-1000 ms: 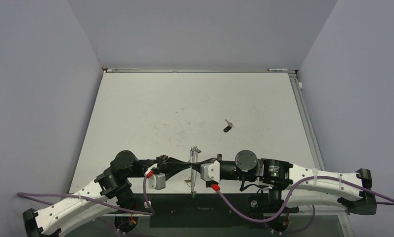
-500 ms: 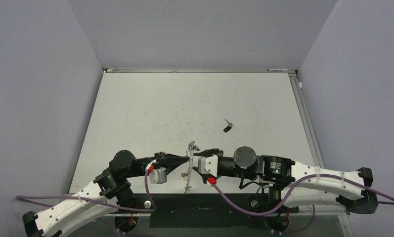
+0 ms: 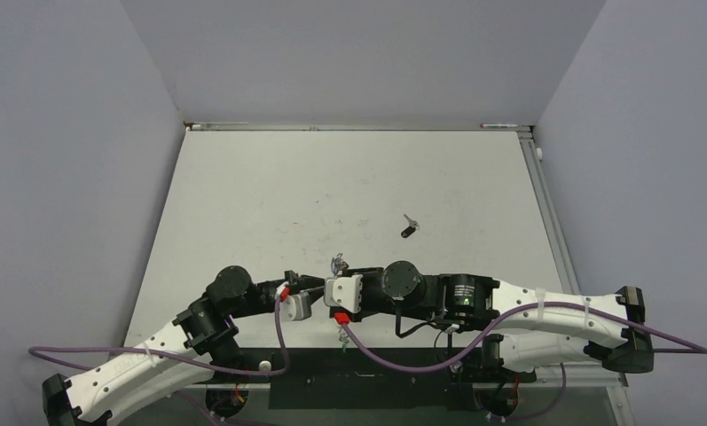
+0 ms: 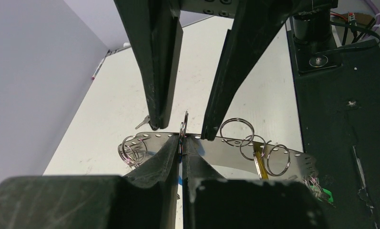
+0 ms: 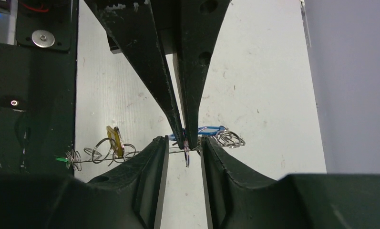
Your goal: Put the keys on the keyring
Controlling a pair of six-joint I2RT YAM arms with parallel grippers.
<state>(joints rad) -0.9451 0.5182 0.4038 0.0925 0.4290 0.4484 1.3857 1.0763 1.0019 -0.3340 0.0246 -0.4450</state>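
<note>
The keyring (image 4: 254, 151) is a thin grey metal hoop hanging in the air near the table's front edge, strung with small split rings (image 4: 237, 130). A yellow tag (image 5: 114, 140), a blue tag (image 5: 210, 129) and a green tag (image 5: 60, 159) hang on it. My left gripper (image 4: 182, 140) is shut on the keyring at a small split ring. My right gripper (image 5: 184, 141) faces it, open, with one finger on each side of the left fingertips (image 5: 179, 125) and touching nothing. A loose black-headed key (image 3: 408, 230) lies on the table beyond both arms.
The white table (image 3: 270, 195) is walled in grey on three sides. A black base plate (image 4: 350, 100) with screws runs along the near edge, under the hanging keyring. Purple cables (image 3: 403, 362) trail from both wrists.
My right gripper let go of the keyring, opened and slid left until its fingers straddle the left fingertips. The left gripper kept its hold and shifted slightly right and away.
</note>
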